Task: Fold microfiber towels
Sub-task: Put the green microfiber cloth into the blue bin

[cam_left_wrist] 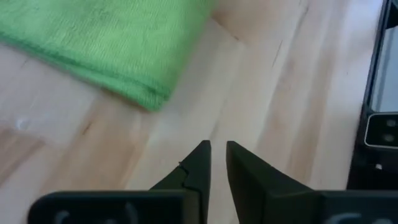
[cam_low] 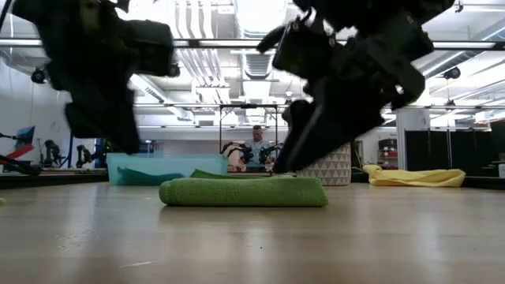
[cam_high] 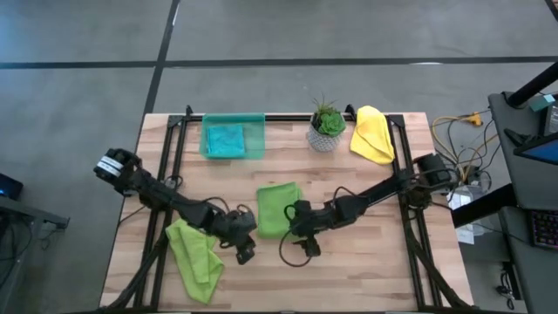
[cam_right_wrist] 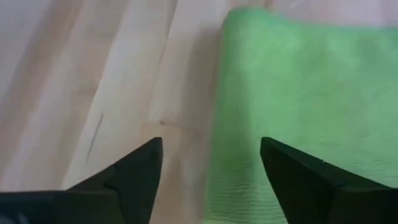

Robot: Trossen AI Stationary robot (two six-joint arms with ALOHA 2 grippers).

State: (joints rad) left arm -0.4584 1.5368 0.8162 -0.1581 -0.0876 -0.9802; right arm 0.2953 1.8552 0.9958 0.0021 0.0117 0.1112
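High view: right gripper (cam_high: pixel 304 228) spread and left gripper (cam_high: pixel 245 245) nearly pressed together flank the folded lime towel (cam_high: pixel 277 209), apparently just released

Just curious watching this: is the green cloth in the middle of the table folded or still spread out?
Folded. The middle green towel lies as a compact, thick rectangle with a doubled, rounded edge in the low view.

Green towel (cam_right_wrist: pixel 298 106) between right fingers (cam_right_wrist: pixel 134 180): napped matt cloth (fine ribbed weave). Table (cam_left_wrist: pixel 280 93) beyond left fingers (cam_left_wrist: pixel 196 168): smooth pale wood.
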